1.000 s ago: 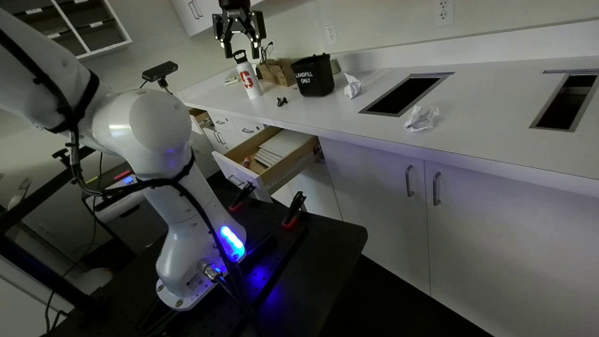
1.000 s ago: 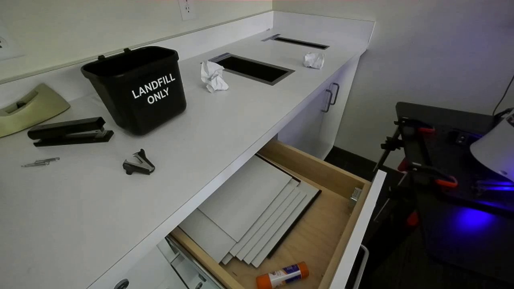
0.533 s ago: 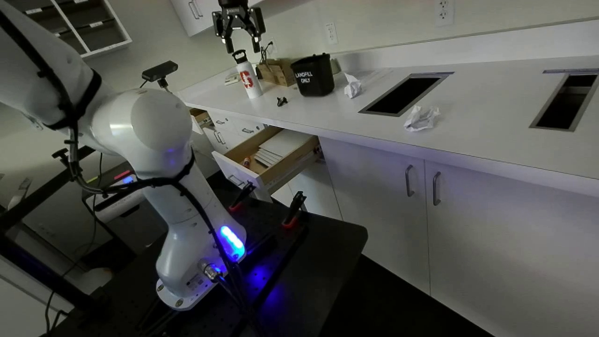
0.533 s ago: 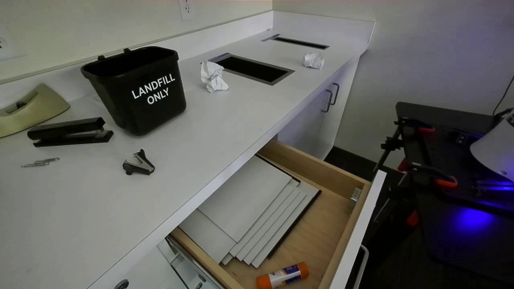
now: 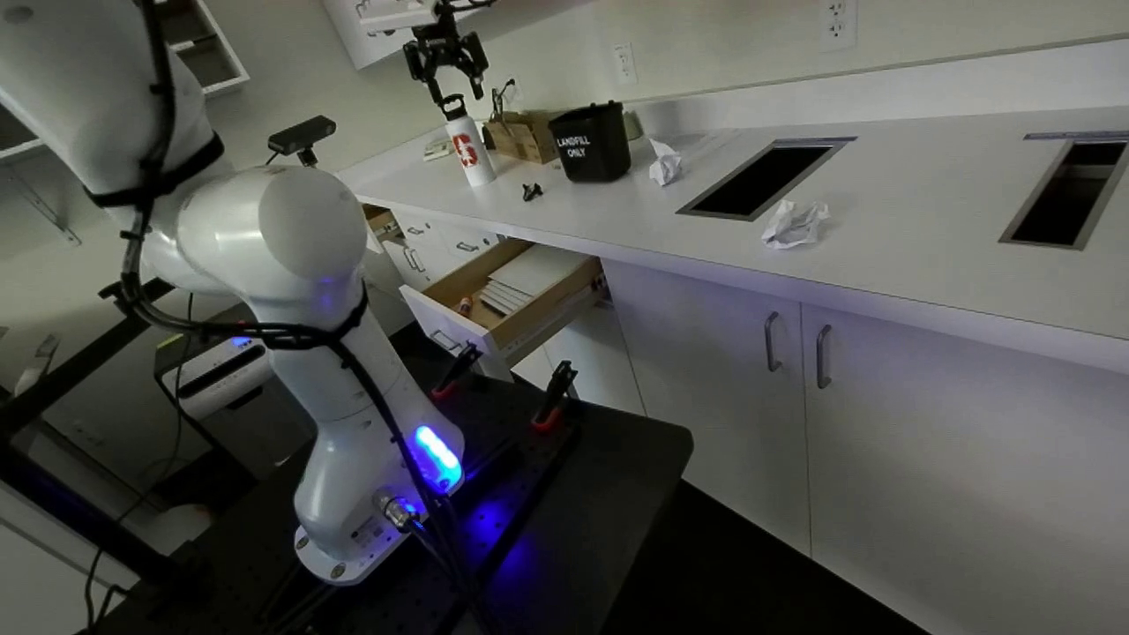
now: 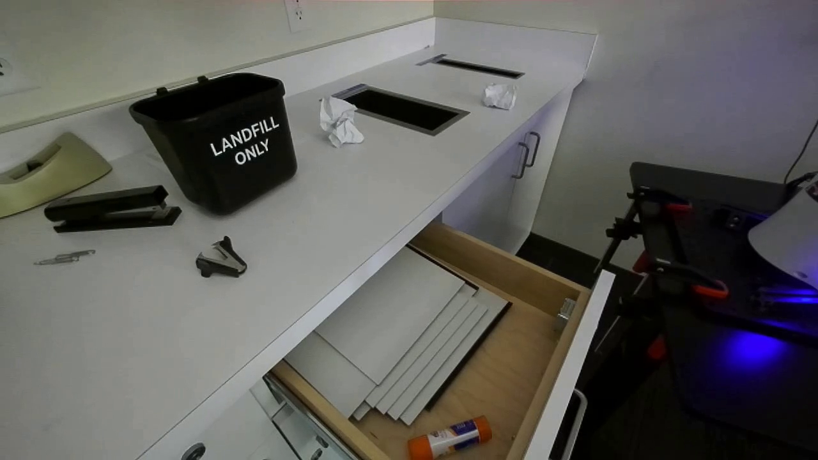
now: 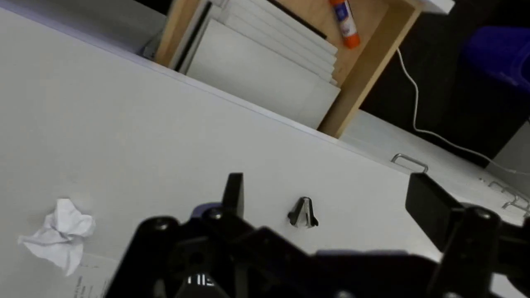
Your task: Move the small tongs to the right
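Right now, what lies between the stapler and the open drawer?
In an exterior view, the staple remover lies on the counter between the stapler and the drawer.

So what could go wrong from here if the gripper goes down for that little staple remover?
The gripper could close and miss: the staple remover looks small between its wide-open jaws in the wrist view. A clumsy nudge might push it off the counter into the pulled-out drawer. And the gripper may bump the black bin, which stands near the staple remover in both exterior views.
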You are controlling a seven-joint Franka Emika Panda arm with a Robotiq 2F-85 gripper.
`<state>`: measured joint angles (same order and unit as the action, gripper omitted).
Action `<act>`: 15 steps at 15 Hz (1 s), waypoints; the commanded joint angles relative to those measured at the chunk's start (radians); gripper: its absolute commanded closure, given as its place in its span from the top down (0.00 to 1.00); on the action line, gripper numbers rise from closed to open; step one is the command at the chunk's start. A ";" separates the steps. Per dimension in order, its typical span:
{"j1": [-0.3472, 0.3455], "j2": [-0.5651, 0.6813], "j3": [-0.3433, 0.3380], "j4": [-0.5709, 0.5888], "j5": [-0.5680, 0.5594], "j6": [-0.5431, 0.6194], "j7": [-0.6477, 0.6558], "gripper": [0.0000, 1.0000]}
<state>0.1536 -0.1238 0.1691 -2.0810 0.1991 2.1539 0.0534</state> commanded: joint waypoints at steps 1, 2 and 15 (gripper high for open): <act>0.021 0.191 0.035 0.136 -0.040 0.121 0.160 1.00; 0.030 0.221 0.037 0.153 -0.053 0.157 0.201 1.00; 0.073 0.320 0.017 0.175 -0.165 0.288 0.374 1.00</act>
<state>0.1932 0.1153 0.1989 -1.9572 0.1207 2.3599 0.2872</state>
